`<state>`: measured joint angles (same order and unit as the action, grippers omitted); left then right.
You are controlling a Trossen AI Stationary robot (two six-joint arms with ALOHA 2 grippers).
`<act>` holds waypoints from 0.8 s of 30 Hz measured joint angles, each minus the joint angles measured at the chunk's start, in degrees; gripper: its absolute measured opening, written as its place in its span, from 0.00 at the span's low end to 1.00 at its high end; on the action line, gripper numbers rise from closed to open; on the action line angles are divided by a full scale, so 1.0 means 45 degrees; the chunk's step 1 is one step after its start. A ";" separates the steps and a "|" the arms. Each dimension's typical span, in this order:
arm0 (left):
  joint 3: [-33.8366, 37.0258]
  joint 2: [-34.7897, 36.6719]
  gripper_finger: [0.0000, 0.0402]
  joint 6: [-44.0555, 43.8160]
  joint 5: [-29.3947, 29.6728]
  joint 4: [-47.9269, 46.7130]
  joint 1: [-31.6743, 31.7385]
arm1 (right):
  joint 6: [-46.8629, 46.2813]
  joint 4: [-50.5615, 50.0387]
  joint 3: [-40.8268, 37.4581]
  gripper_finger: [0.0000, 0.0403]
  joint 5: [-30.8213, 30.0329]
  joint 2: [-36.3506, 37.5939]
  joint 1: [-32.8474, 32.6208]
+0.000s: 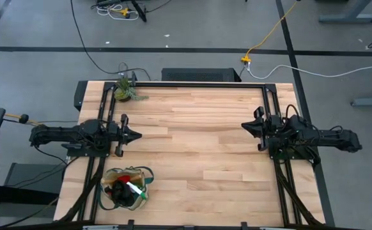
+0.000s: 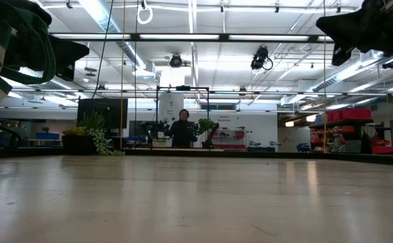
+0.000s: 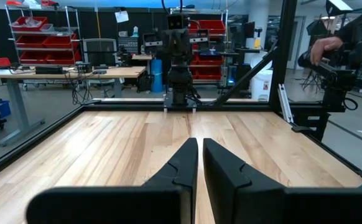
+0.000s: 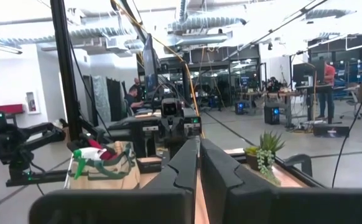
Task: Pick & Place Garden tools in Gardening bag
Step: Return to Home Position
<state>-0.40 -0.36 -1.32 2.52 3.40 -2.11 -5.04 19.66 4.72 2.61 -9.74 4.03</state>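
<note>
L gripper [image 1: 133,135]: fingers nearly touching, slim gap only, nothing held; over the table's left side. R gripper [image 1: 247,127]: same, empty, over the right side, facing L.

Round floppy beige fabric bag w/ dark green trim [image 4: 100,177] sits at the front-left corner, just beside L arm's frame rail. Red-black gloves [image 1: 123,179] show in its mouth.

Risk, as judged: L arm folding back could snag a loop handle and tip the bag.

Room: pale wooden table [image 1: 199,147] is open betw. the arms. Small green potted plant [image 1: 125,89] at the rear-left edge, well apart.
</note>
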 joint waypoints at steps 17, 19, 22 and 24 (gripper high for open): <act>0.0000 0.0000 0.08 0.0000 -0.0004 -0.0001 0.0000 | 0.0748 -0.1764 -0.0006 0.06 -0.0024 0.1316 -0.0879; 0.0000 0.0000 0.08 -0.0002 -0.0002 0.0000 0.0000 | 0.0853 -0.1907 -0.0006 0.06 -0.0034 0.1346 -0.0879; 0.0001 0.0000 0.08 0.0000 -0.0004 0.0000 0.0000 | 0.1046 -0.2048 -0.0006 0.06 -0.0039 0.1366 -0.0869; 0.0002 0.0000 0.08 0.0000 -0.0005 -0.0002 0.0000 | 0.1025 -0.2214 -0.0006 0.06 -0.0039 0.1366 -0.0865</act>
<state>-0.39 -0.36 -1.32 2.50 3.39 -2.11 -0.43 9.70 4.69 2.44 -3.60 0.14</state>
